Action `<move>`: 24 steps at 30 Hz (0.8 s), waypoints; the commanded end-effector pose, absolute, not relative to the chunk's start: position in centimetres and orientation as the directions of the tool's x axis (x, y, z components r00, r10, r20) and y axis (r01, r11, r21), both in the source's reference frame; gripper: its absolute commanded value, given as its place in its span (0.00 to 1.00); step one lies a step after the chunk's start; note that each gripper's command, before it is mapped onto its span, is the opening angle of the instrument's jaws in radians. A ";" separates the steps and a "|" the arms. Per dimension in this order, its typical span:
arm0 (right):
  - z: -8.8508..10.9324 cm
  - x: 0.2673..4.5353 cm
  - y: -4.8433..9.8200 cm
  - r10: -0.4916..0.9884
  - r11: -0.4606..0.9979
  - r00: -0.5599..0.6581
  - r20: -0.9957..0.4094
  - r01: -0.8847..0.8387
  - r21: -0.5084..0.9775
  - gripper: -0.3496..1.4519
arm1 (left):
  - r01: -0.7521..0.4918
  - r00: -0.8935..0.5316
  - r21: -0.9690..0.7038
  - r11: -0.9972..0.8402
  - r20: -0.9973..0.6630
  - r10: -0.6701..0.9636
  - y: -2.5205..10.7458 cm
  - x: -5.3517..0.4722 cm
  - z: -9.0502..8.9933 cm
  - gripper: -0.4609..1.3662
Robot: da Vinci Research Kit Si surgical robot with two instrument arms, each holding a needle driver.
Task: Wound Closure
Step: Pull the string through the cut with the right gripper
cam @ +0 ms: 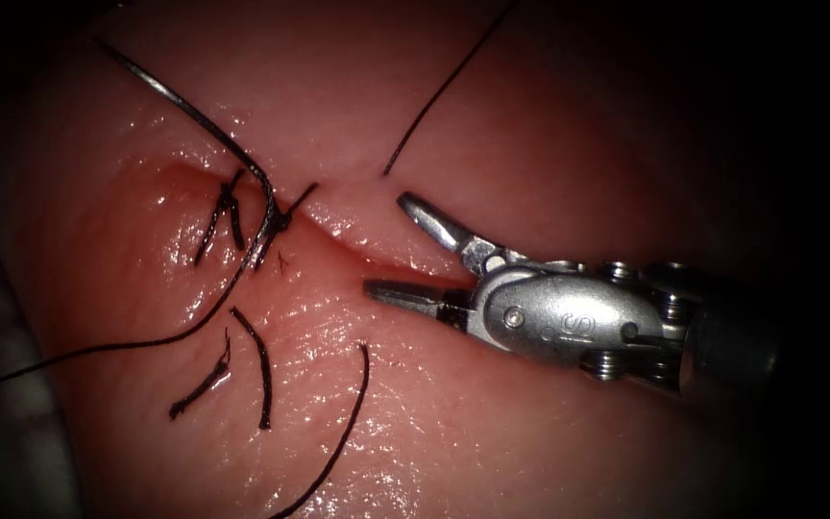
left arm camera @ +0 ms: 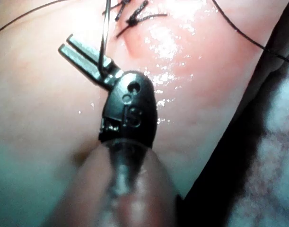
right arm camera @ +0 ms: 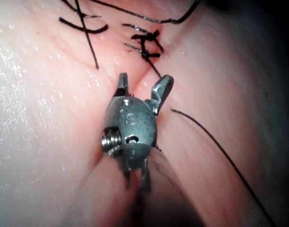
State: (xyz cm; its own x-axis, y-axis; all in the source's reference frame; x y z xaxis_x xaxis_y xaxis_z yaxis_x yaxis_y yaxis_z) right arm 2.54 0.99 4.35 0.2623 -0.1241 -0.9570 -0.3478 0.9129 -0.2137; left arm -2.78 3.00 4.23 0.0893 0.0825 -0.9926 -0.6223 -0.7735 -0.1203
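Endoscope view: the right tool (cam: 405, 245) lies over the cut (cam: 377, 258) with its jaws spread wide, one on each side of it, gripping nothing; past its tips, further left along the cut, sits a dark knot (cam: 280, 221) with short cut ends of thread (cam: 218, 216) splayed beside it (more loose ends lie on the wet tissue (cam: 530, 125) below the knot); the thread (cam: 184, 332) runs from the knot off to the left, and another strand rises from the skin beside the cut, above the tool. In the left wrist view the left tool (left arm camera: 83, 54) has its jaws nearly closed on a thin bright strand that leads toward the knot (whether this is the needle or thread cannot be told, and the needle cannot be placed); it is held away from the knot, outside the endoscope's view.
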 end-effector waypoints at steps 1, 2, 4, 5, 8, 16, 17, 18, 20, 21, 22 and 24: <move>4.4 2.53 1.0 -0.129 0.913 0.264 -0.956 -0.344 -0.218 0.82 | -0.619 0.090 -0.120 -0.776 -0.993 0.082 3.0 -2.78 4.2 0.06; 4.3 2.53 1.0 -0.129 0.914 0.264 -0.956 -0.343 -0.218 0.82 | -0.621 0.089 -0.120 -0.774 -0.993 0.083 3.0 -2.77 4.2 0.06; 4.3 2.50 1.0 -0.134 0.913 0.264 -0.955 -0.341 -0.223 0.83 | -0.621 0.088 -0.120 -0.774 -0.993 0.083 3.0 -2.77 4.2 0.06; 4.3 2.49 1.0 -0.134 0.914 0.264 -0.955 -0.340 -0.222 0.83 | -0.622 0.088 -0.120 -0.774 -0.993 0.083 3.0 -2.77 4.2 0.06; 4.3 2.44 1.0 -0.139 0.914 0.263 -0.955 -0.336 -0.226 0.84 | -0.622 0.088 -0.120 -0.774 -0.993 0.083 3.0 -2.77 4.2 0.06; 4.2 2.26 1.0 -0.139 0.928 0.264 -0.955 -0.302 -0.218 0.83 | -0.621 0.088 -0.120 -0.774 -0.993 0.083 3.0 -2.77 4.2 0.06; 4.2 2.25 1.0 -0.139 0.932 0.270 -0.953 -0.289 -0.217 0.83 | -0.621 0.089 -0.120 -0.774 -0.993 0.083 3.0 -2.77 4.2 0.06; 4.2 2.25 0.9 -0.139 0.936 0.274 -0.952 -0.278 -0.217 0.83 | -0.621 0.089 -0.121 -0.774 -0.993 0.083 3.0 -2.77 4.2 0.06; 4.2 2.24 0.9 -0.129 0.945 0.281 -0.951 -0.257 -0.204 0.83 | -0.621 0.089 -0.121 -0.775 -0.993 0.083 3.0 -2.77 4.2 0.06; 4.1 2.23 0.9 -0.119 0.950 0.284 -0.951 -0.246 -0.192 0.82 | -0.621 0.089 -0.121 -0.775 -0.993 0.083 3.0 -2.77 4.2 0.06; 4.1 2.23 0.9 -0.119 0.952 0.287 -0.950 -0.238 -0.191 0.82 | -0.621 0.089 -0.121 -0.775 -0.993 0.083 3.0 -2.77 4.2 0.06; 4.1 2.23 0.8 -0.099 0.961 0.292 -0.951 -0.219 -0.168 0.80 | -0.621 0.089 -0.121 -0.775 -0.993 0.083 3.0 -2.77 4.2 0.06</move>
State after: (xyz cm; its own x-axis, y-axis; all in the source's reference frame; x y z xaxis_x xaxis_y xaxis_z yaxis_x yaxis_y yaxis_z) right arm 2.24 0.79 4.10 0.2932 -0.0962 -0.9512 -0.2176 0.9621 -0.1644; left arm -2.77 3.00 4.22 0.0885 0.0832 -0.9926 -0.6243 -0.7719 -0.1204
